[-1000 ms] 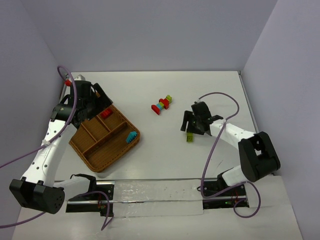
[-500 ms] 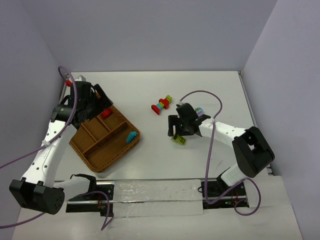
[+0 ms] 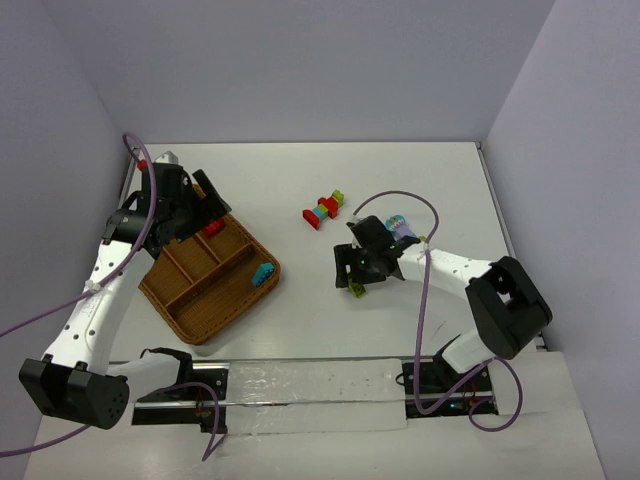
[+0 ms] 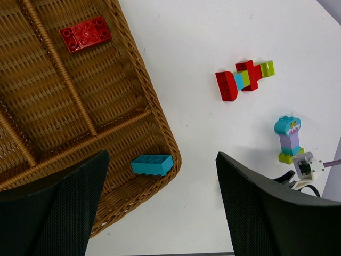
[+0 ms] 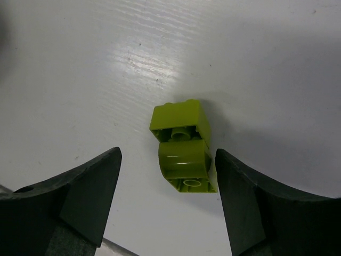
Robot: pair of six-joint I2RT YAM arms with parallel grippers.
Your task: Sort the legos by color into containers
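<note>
Progress early — red brick (image 4: 85,33) in one tray (image 4: 139,69) compartment, teal brick (image 4: 152,164) in another. Left on table: green piece (image 5: 183,146), mixed cluster (image 4: 244,78), small stacked figure (image 4: 289,140). Right gripper (image 5: 166,165) spread wide, straddling green piece, not touching. Left gripper (image 4: 161,170) spread, empty, over tray. Green piece — one brick or two joined, hard to tell.

Robot lab cell
A white table (image 3: 300,190) is enclosed by plain walls (image 3: 300,70); cabled arms (image 3: 90,300) are bolted on.
</note>
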